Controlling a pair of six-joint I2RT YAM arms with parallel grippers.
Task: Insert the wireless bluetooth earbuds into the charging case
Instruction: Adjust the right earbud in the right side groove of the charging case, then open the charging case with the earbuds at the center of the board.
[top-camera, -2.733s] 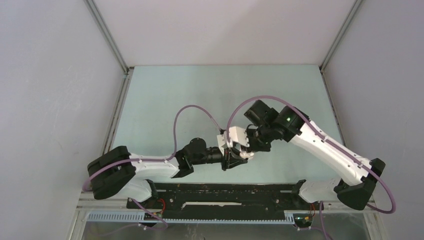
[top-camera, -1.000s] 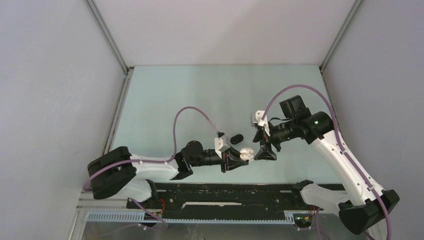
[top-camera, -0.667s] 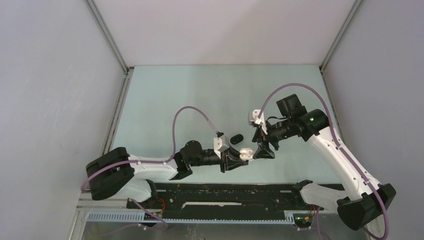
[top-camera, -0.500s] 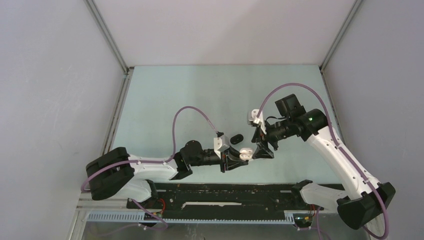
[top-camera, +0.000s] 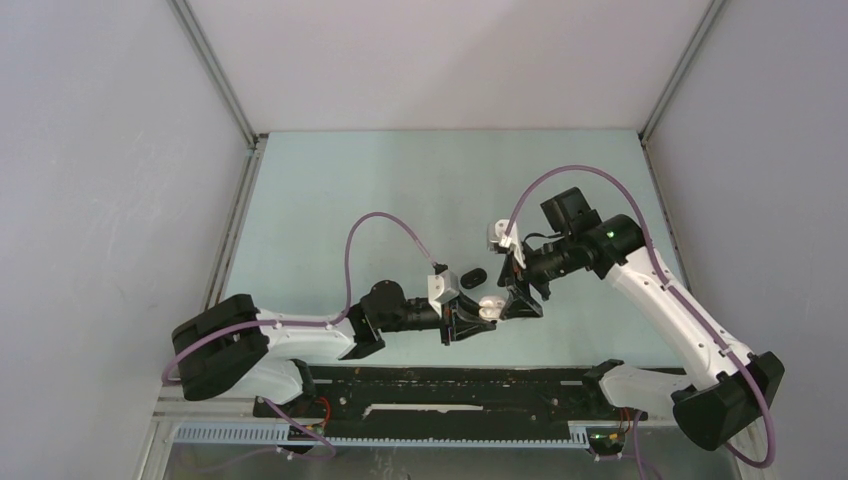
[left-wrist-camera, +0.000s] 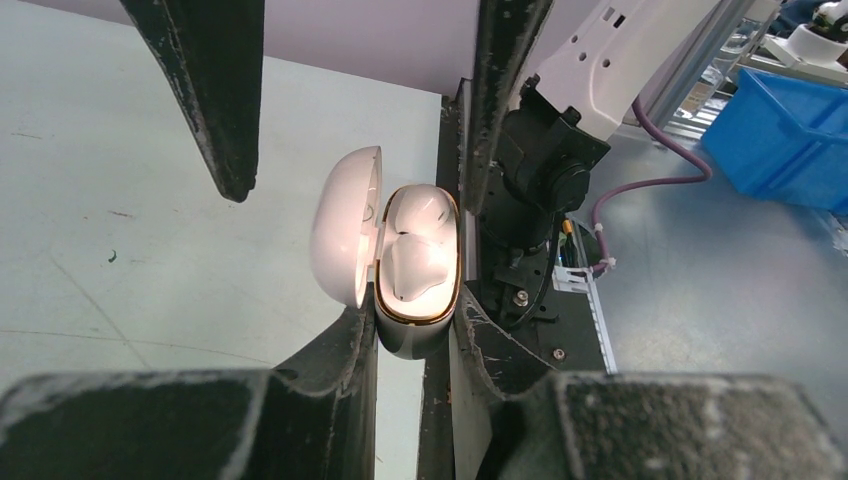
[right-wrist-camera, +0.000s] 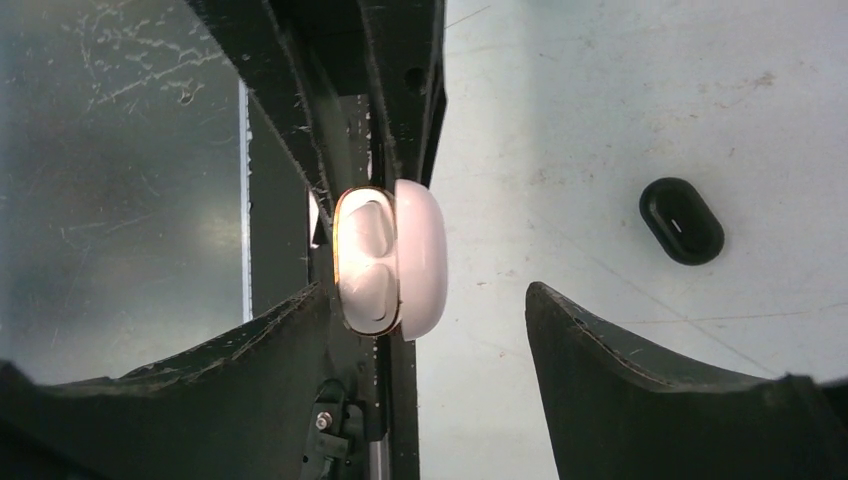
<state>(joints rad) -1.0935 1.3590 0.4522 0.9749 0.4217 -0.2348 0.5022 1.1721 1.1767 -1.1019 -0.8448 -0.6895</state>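
The white earbuds (left-wrist-camera: 415, 245) sat in the open charging case (left-wrist-camera: 345, 235), which the left gripper (top-camera: 465, 322) held clamped in its jaws above the near edge of the tabletop (top-camera: 350, 190). The right gripper (right-wrist-camera: 425, 290), jaws apart, had edged closer, flanking it.

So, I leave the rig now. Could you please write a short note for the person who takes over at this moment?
Left gripper: shut on the base of the white charging case, lid open.
Right gripper: open and empty, one finger on each side of the case; I see no contact.
Earbuds: both white ones sit in the case.
A black oval case lies closed on the table.
Done: insertion looks complete.
Left: probably close the lid and set the case down.
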